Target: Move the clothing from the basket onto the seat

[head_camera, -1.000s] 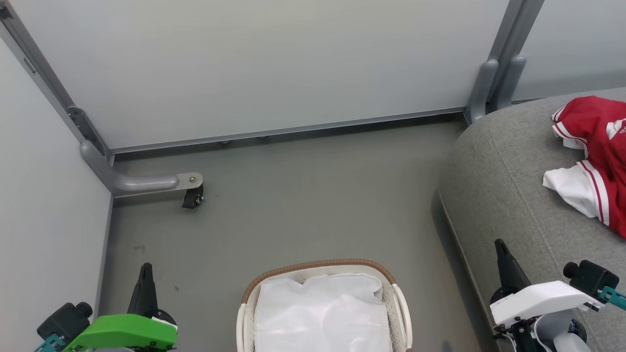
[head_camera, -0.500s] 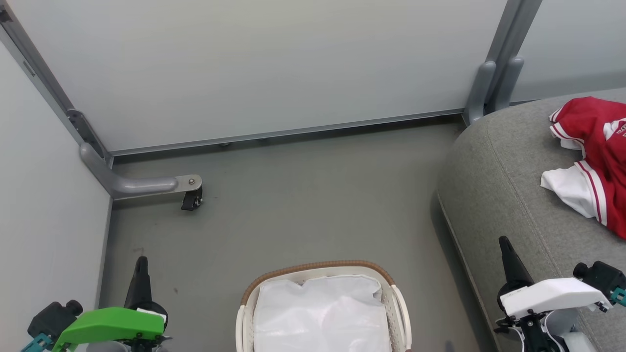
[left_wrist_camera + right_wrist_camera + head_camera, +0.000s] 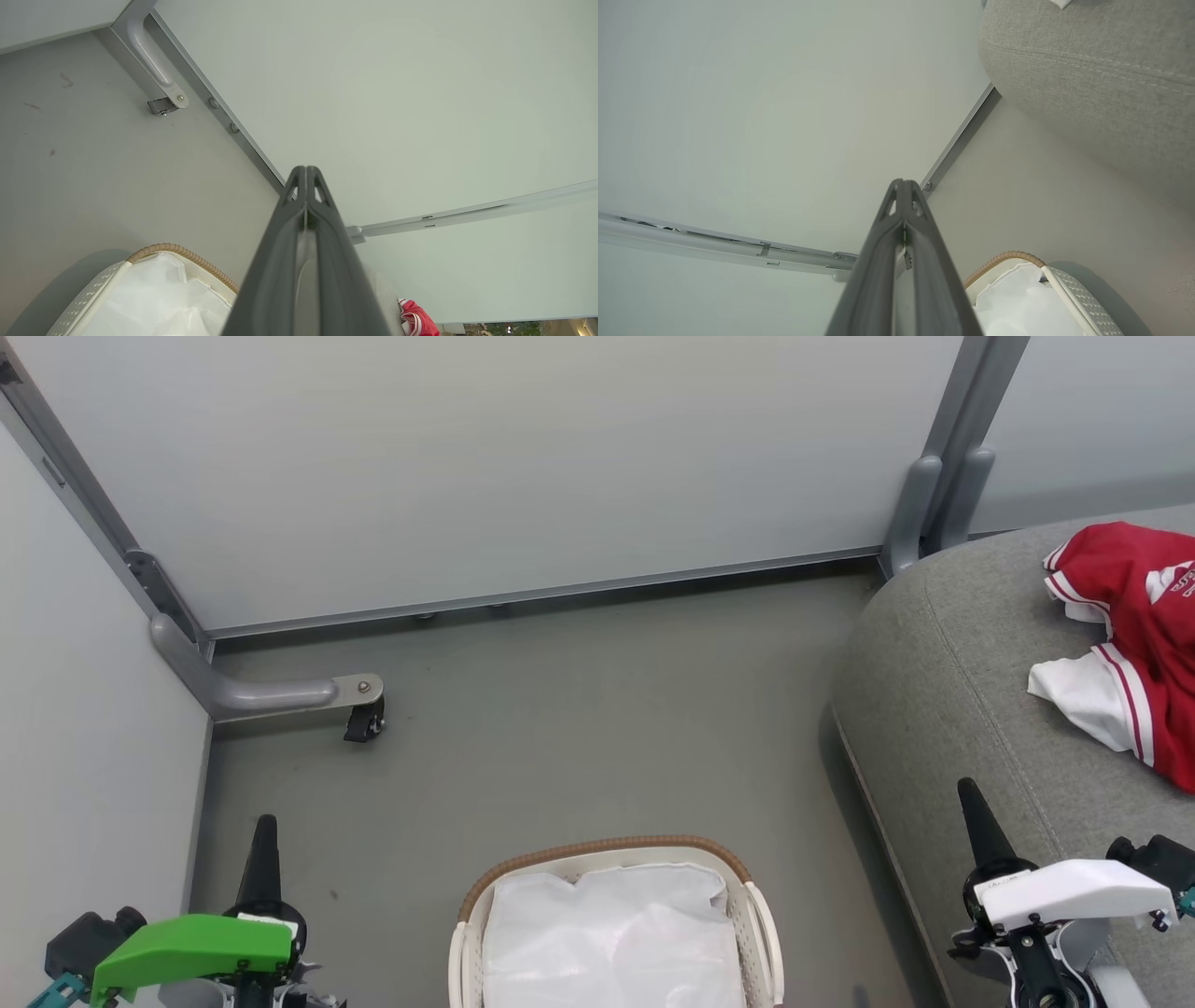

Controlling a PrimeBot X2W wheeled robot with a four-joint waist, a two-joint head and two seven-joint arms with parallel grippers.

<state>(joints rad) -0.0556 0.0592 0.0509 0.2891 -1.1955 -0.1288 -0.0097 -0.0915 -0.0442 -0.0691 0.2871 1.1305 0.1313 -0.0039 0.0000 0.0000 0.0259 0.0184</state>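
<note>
The red clothing (image 3: 1134, 616) with white panels and striped trim lies on the grey seat (image 3: 952, 653) at the right; a bit of it shows in the left wrist view as clothing (image 3: 417, 319). The basket (image 3: 605, 851) stands on the floor at the bottom centre, holding a white liner (image 3: 611, 933) and no garment that I can see. My left gripper (image 3: 264, 829) is shut and empty at the lower left, left of the basket. Over the seat's front edge at the lower right, my right gripper (image 3: 969, 793) is shut and empty too.
Grey partition panels (image 3: 523, 457) close off the back and left. A metal foot with a castor (image 3: 364, 719) juts onto the floor at the left. Bare grey floor (image 3: 597, 728) lies between the basket, the panels and the seat.
Both grippers have drawn slightly higher and outward in the head view. The view itself has shifted a little, so the seat and basket sit slightly differently.
</note>
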